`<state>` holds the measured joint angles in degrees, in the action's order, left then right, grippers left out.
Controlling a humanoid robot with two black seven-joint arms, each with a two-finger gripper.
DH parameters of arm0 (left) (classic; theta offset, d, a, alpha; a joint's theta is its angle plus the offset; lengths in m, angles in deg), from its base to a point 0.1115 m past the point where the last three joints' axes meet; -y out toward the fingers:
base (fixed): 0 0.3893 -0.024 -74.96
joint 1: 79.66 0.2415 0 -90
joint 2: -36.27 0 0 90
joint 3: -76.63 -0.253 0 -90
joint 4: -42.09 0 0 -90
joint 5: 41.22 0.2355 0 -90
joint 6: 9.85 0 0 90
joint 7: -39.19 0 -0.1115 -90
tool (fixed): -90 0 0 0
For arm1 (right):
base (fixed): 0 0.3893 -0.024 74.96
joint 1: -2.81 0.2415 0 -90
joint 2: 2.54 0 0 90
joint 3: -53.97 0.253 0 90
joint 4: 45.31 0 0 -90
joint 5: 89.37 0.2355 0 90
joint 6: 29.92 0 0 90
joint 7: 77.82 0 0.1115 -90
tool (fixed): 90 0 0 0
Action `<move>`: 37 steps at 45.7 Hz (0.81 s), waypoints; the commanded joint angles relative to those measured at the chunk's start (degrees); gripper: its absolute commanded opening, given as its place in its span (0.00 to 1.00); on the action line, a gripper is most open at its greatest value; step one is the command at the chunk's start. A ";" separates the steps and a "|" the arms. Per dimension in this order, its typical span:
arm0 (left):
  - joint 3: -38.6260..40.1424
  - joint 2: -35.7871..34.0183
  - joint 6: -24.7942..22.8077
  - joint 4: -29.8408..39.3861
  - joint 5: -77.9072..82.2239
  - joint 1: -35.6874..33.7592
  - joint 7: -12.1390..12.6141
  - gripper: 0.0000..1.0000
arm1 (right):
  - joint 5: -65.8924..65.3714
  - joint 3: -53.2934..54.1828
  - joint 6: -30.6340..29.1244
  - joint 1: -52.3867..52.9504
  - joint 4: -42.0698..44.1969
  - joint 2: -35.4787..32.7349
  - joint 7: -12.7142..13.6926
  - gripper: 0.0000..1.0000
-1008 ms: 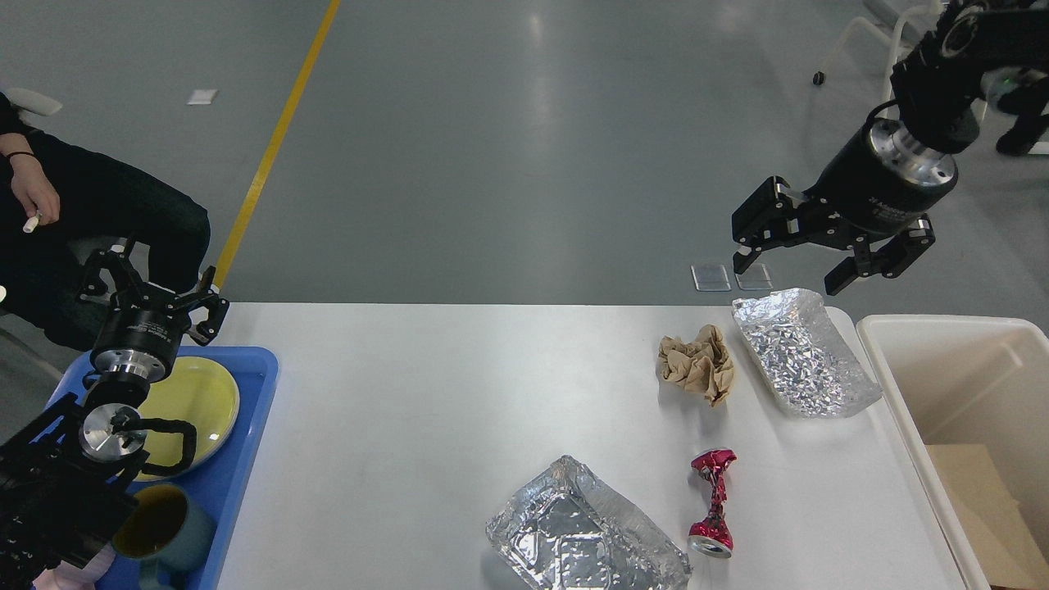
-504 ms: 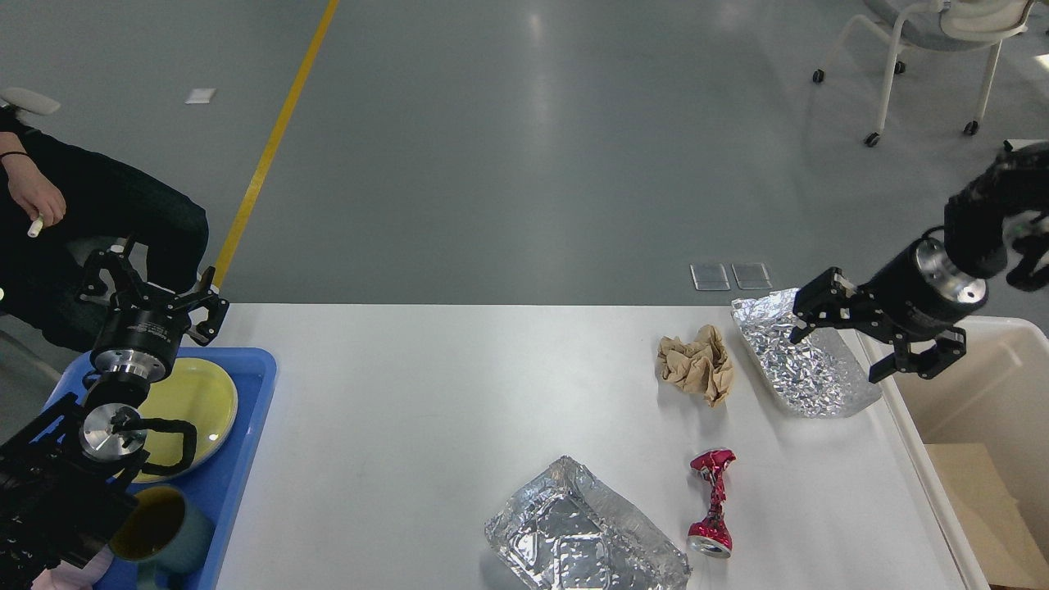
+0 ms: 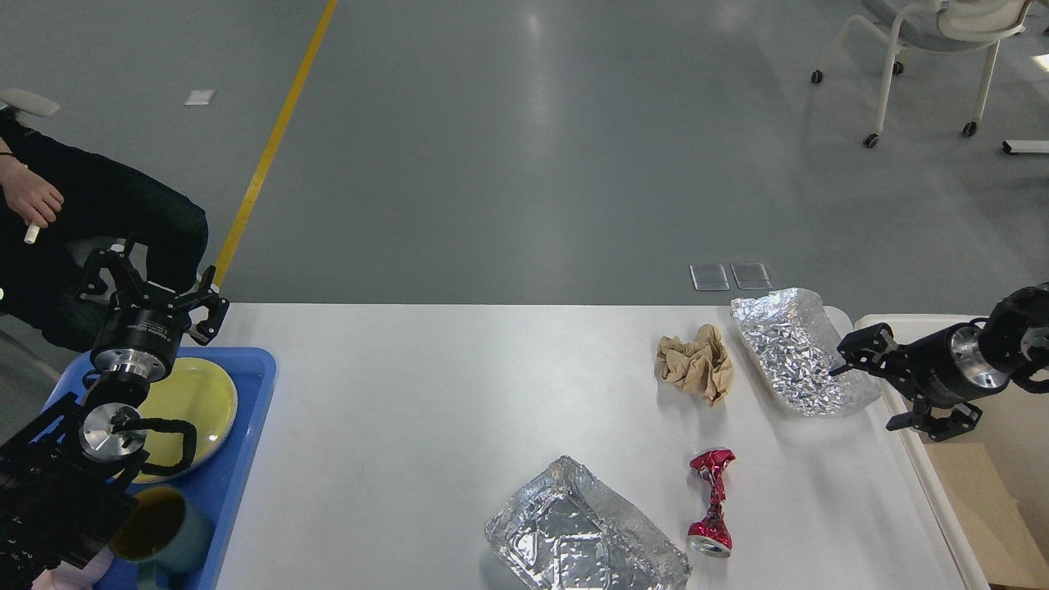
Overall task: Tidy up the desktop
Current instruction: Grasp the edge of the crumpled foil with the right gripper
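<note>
The white desktop [image 3: 459, 410] holds a crumpled brown paper ball [image 3: 697, 366], a foil tray [image 3: 799, 352] at the far right, a second crushed foil tray [image 3: 586, 537] at the front, and a crushed red can [image 3: 711, 501]. My right gripper [image 3: 875, 387] is open and empty. It hangs low at the table's right edge, just beside the far foil tray's right end. My left gripper [image 3: 153, 288] is open and empty above the far end of the blue tray [image 3: 246, 459].
The blue tray holds a yellow plate [image 3: 192, 401] and a teal mug [image 3: 160, 524]. A cream bin [image 3: 922, 459] with cardboard [image 3: 983, 508] inside stands against the right edge. A seated person [image 3: 49, 205] is at the far left, and a chair [image 3: 926, 49] is far right.
My right arm has come down and to the right, from high above the far foil tray to the table's right edge beside it. The left arm has not moved.
</note>
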<state>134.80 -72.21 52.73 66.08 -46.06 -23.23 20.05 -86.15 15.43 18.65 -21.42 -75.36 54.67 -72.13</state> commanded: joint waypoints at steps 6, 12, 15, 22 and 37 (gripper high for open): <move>0.01 0.02 0.00 0.00 0.00 0.00 0.06 0.97 | 0.03 5.23 4.25 -5.29 2.19 0.62 0.02 1.00; 0.01 0.02 0.00 0.00 0.00 0.00 -0.02 0.97 | 0.03 4.79 8.02 -5.65 2.19 2.11 0.02 1.00; 0.01 0.02 0.00 0.00 0.00 0.00 -0.02 0.97 | 0.03 4.70 11.01 -6.52 2.19 3.08 0.02 1.00; 0.01 0.02 0.00 0.00 0.00 0.00 0.06 0.97 | 0.30 5.40 18.92 -9.34 2.19 5.80 0.11 1.00; 0.01 0.02 0.00 0.00 0.00 0.00 -0.02 0.97 | 0.91 5.40 31.14 -12.59 1.83 8.09 0.20 0.98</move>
<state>134.81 -72.21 52.73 66.08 -46.05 -23.23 20.10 -85.62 20.79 45.32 -33.08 -73.33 62.50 -71.92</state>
